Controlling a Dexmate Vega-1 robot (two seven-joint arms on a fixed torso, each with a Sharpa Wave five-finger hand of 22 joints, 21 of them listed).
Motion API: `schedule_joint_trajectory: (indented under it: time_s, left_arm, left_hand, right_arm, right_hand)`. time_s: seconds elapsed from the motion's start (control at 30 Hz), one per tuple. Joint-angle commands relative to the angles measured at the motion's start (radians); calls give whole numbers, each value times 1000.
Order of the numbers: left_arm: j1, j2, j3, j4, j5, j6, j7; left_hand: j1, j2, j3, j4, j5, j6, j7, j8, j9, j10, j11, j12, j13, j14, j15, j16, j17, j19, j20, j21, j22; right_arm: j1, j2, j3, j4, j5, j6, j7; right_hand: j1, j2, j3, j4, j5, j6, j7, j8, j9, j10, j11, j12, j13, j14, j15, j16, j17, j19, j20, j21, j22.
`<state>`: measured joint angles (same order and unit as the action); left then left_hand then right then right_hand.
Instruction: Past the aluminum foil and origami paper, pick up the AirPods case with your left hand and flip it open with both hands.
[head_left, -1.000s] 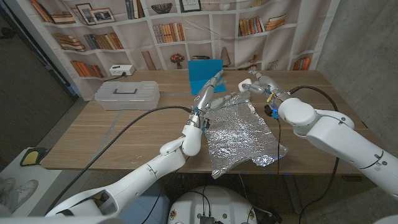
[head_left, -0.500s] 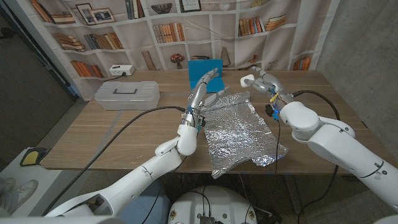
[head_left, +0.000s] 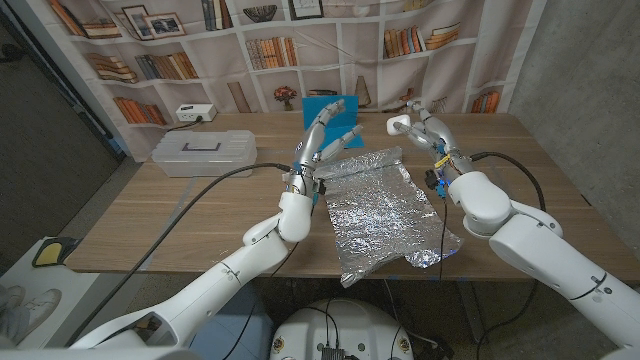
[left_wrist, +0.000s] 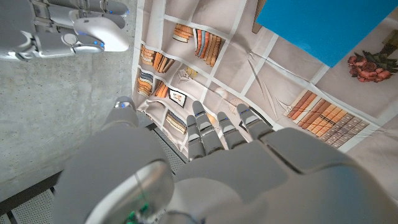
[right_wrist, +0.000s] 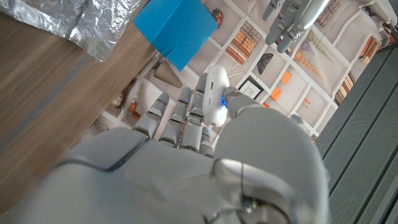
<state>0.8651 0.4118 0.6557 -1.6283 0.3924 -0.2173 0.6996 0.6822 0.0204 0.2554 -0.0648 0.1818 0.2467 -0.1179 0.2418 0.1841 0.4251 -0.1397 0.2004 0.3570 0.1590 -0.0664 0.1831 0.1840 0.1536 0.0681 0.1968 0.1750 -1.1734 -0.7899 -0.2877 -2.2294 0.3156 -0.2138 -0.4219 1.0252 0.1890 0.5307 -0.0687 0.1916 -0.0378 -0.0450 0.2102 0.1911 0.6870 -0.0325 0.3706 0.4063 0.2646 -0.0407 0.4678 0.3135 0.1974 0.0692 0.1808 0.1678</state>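
1. We see the case (head_left: 398, 125) off the worktop (head_left: 200, 200), pinched in the fingers (head_left: 421, 118) of the right hand (head_left: 425, 125), above the far edge beyond the foil (head_left: 385, 205). In the right wrist view it shows white with a small blue light (right_wrist: 215, 96).
2. The left hand (head_left: 325, 135) holds nothing; its fingers are spread wide in the air above the foil's far end, just in front of the blue paper (head_left: 330, 105) at the far edge.
3. We judge the pick-up done, though the case sits in the right hand, not the left as the task asks.
4. The lid looks closed, though we cannot tell for sure, so we judge the flip open is still to do.
5. What remains, as we judge it: bring the hands together, now apart, and lift the lid.
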Motion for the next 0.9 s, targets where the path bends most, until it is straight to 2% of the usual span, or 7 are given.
schedule_joint_trajectory:
  time_s: [0.03, 0.13, 0.3, 0.6, 0.67, 0.73, 0.9]
  left_arm:
    - [5, 23, -38, -78, 50, 85, -11]
    - [5, 30, -44, -100, 92, 122, 10]
    - [7, 37, -67, -114, 36, 105, -12]
    - [2, 49, -80, -126, 49, 120, -9]
    - [0, 51, -79, -122, 47, 118, -14]
    - [-2, 51, -78, -115, 44, 107, -10]
    - [-2, 40, -78, -106, 51, 105, 13]
  left_hand:
    - [-7, 16, 6, -1, 4, 27, 0, -6, 5, 33, -2, 22, -1, 18, -10, 11, 2, 14, 4, 5, 4]
    - [-8, 24, 10, 0, 3, 32, -1, -7, 6, 45, 3, 26, -3, 23, -13, 13, 2, 17, 10, 6, 5]
    - [-18, 36, 11, 6, 3, 38, -1, -9, 6, 63, 1, 34, -6, 34, -14, 17, 3, 23, 21, 8, 5]
    - [-24, 53, 16, 10, 5, 32, 6, -18, 7, 58, 3, 32, -11, 38, -11, 17, 3, 28, 32, 9, 6]
    - [-34, 39, 6, 10, 6, 35, -1, -20, 7, 61, -2, 33, -13, 40, -17, 17, 2, 35, 32, 11, 6]
    - [-41, -2, -14, -2, 10, 34, -20, -26, 7, 68, -14, 35, -19, 46, -30, 16, 0, 51, 65, 14, 5]
    - [-54, -32, -33, -5, 16, 31, -15, -32, 7, 68, -14, 34, -24, 54, -30, 18, 0, 56, 73, 13, 5]
  right_arm:
    - [-16, 37, -19, 46, -93, 102, -21]
    - [-13, 40, -17, 50, -103, 103, -17]
    - [-13, 33, -11, 48, -129, 99, -11]
    - [-29, 31, 4, 43, -155, 97, -6]
    - [-30, 30, 5, 45, -155, 102, 2]
    - [-30, 28, 5, 44, -158, 100, 8]
    - [-28, 27, 4, 56, -166, 121, 25]
  right_hand:
    - [0, 8, -2, 2, 6, 4, -11, 2, 2, 144, -149, 4, 6, -6, -126, -2, 2, 3, -8, 3, 0]
    - [-1, 8, -2, 2, 6, 5, -12, 2, 2, 143, -152, 4, 8, -9, -126, -2, 2, 2, -10, 3, 0]
    - [-1, 9, -3, 2, 6, 4, -13, 1, 2, 142, -154, 4, 9, -13, -129, -2, 2, 0, -11, 4, 0]
    - [-2, 9, -6, 4, 6, -5, -17, -4, 3, 142, -158, 4, 13, -22, -134, -3, 3, -3, -16, 4, 0]
    - [-2, 10, -7, 4, 6, -4, -17, -4, 3, 142, -157, 5, 14, -22, -135, -2, 3, -3, -17, 4, 0]
    - [-3, 10, -7, 5, 6, -5, -18, -5, 3, 142, -157, 5, 15, -22, -135, -2, 3, -2, -20, 5, 0]
    - [-4, 11, -7, 6, 6, -3, -19, -5, 3, 139, -157, 4, 18, -23, -139, -1, 3, 5, -28, 9, 1]
